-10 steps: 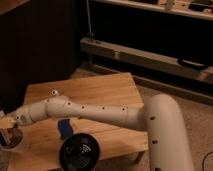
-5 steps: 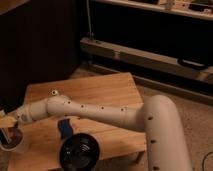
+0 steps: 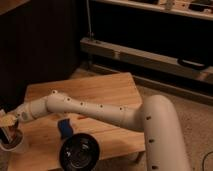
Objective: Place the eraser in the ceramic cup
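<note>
A flat blue object (image 3: 64,128) lies near the table's (image 3: 95,90) front edge; just in front, a black round object (image 3: 79,152) overhangs that edge.

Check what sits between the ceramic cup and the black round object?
Camera view: bare wood between ceramic cup and black round object; blue flat object lies farther back. Tool hangs over the cup.

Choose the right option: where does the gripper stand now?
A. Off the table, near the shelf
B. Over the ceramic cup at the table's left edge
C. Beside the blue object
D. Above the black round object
B: the gripper hangs directly over the ceramic cup at the wooden table's left edge.
</note>
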`<state>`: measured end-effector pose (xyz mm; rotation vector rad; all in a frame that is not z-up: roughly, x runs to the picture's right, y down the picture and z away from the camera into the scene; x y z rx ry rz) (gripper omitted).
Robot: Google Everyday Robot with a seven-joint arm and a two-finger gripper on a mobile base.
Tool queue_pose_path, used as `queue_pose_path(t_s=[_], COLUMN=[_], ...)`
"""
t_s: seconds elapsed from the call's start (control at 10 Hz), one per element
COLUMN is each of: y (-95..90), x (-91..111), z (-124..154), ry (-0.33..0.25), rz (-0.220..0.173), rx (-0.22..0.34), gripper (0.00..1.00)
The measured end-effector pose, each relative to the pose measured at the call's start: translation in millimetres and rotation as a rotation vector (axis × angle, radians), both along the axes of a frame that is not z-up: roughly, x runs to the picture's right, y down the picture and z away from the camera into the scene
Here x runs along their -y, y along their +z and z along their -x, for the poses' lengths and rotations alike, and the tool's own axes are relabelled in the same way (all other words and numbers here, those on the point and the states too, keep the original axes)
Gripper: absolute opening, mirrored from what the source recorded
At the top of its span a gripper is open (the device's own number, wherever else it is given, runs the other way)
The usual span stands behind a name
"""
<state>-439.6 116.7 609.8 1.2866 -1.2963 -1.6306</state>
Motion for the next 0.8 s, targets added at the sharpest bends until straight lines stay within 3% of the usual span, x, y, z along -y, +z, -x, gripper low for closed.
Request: queue_pose_path(t_s=[0.2, 0.3, 0.8], y=[-1.5, -1.3, -2.8], x=[1.6, 1.7, 2.5], z=[-2.3, -3.4, -7.1], ry=[-0.014, -0.016, -0.013], rz=[-0.004, -0.003, 0.007], rx=[-0.006, -0.008, -0.013], gripper=[0.75, 0.80, 0.80])
